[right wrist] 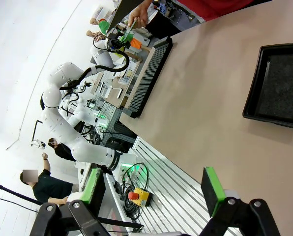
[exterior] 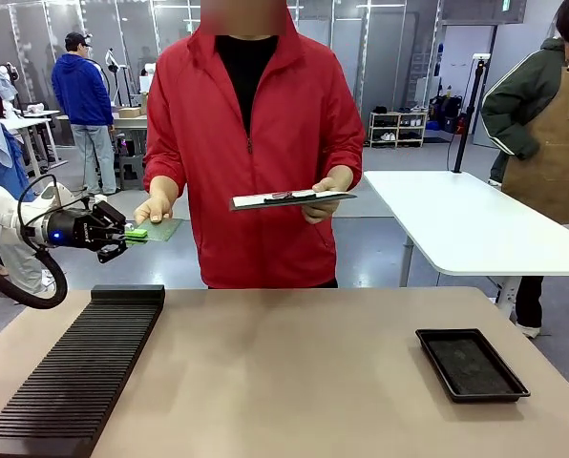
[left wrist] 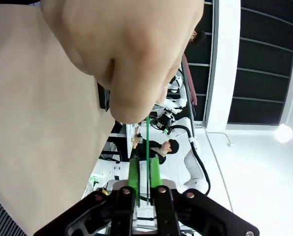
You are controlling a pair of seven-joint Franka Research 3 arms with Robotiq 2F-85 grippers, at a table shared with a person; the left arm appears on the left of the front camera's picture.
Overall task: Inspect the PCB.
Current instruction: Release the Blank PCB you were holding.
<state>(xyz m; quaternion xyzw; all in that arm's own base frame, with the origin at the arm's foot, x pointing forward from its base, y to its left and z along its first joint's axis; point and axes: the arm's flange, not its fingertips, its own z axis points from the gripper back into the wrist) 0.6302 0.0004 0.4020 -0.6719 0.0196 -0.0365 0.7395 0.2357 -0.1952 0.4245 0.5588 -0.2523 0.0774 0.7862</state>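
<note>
A long black rack [exterior: 74, 372] with many thin ribs lies at the near left of the smooth tan desk [exterior: 294, 382]. On the near right sits a shallow black tray [exterior: 471, 364]. It is a rectangle with a raised rim and a rough-looking floor.

Up in the air, past the far left side of the desk, the left tool [exterior: 132, 233] is opening around the PCB [exterior: 156, 230]. The PCB is a thin, flat green board, held level. The tool's green pads [left wrist: 134, 169] are on either side of one edge of it. A person in a red jacket holds the opposite end with one hand [exterior: 154, 207], fingers curled over it. In the left wrist view the board looks like a thin green line running from the pads up into that hand.

The person's other hand [exterior: 327, 196] holds a flat clipboard [exterior: 292, 199] with white paper and a dark clip.

The right tool [right wrist: 151, 189] is spread wide, its fingers far apart. It faces across the desk toward the rack.
</note>
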